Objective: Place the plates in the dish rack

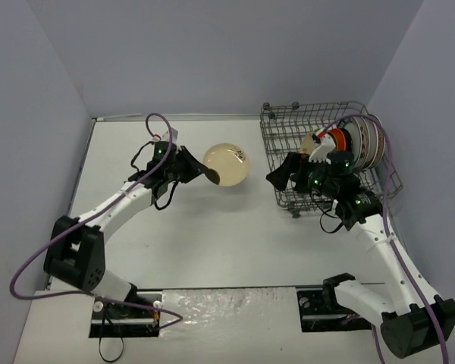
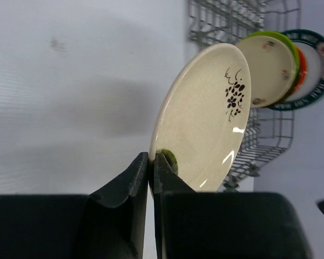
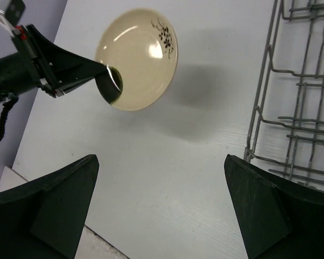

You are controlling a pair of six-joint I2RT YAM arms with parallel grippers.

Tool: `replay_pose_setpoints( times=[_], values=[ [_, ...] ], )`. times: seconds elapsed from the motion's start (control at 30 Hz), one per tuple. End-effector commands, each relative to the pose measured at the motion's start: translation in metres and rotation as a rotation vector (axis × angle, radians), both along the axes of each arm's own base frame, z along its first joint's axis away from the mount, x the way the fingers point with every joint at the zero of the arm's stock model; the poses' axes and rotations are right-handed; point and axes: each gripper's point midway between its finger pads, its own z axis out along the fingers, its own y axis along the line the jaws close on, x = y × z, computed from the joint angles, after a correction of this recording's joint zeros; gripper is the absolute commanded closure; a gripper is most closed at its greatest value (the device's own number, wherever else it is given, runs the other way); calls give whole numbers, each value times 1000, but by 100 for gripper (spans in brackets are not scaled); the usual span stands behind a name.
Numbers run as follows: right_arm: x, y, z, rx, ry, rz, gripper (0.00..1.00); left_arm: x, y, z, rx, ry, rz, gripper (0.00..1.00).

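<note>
My left gripper point(image 1: 211, 176) is shut on the rim of a cream plate point(image 1: 227, 164) with a small dark flower print and holds it tilted above the table, left of the dish rack point(image 1: 282, 130). The left wrist view shows its fingers point(image 2: 136, 178) pinching that plate point(image 2: 205, 116). The right wrist view shows the plate point(image 3: 137, 56) too. My right gripper point(image 1: 283, 176) is open and empty at the rack's left edge, its fingers point(image 3: 59, 202) spread wide. Several plates point(image 1: 360, 140) stand upright in the rack's far right: cream, lime-green, orange and green-rimmed white point(image 2: 318, 67).
The rack's wire wall point(image 3: 264, 97) stands close on the right gripper's right side. Grey walls enclose the table at the left, back and right. Purple cables loop beside both arms.
</note>
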Motion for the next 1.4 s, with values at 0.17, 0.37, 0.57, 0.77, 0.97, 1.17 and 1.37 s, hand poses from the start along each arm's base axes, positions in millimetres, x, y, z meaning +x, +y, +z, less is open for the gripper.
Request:
replay_pose_setpoints(
  times=[0.17, 0.37, 0.57, 0.77, 0.97, 1.17, 1.37],
  values=[
    [14, 72, 35, 137, -79, 159, 6, -60, -22, 104, -103, -252, -211, 100],
    [22, 81, 31, 148, -79, 164, 14, -81, -20, 123, -120, -304, -243, 100],
    [23, 84, 27, 153, -74, 169, 36, -89, -17, 130, -118, -326, -252, 100],
    [21, 85, 33, 167, -95, 171, 76, -90, -20, 121, -115, -301, -270, 100],
    [21, 78, 40, 147, -137, 147, 100, -88, -13, 102, -49, -247, -246, 83],
    [35, 42, 50, -29, -210, 10, 100, -90, 18, 71, 140, -174, -175, 24],
    [67, -50, 63, -431, -311, -344, 100, -105, 92, 45, 498, -116, -63, 3]
  ],
)
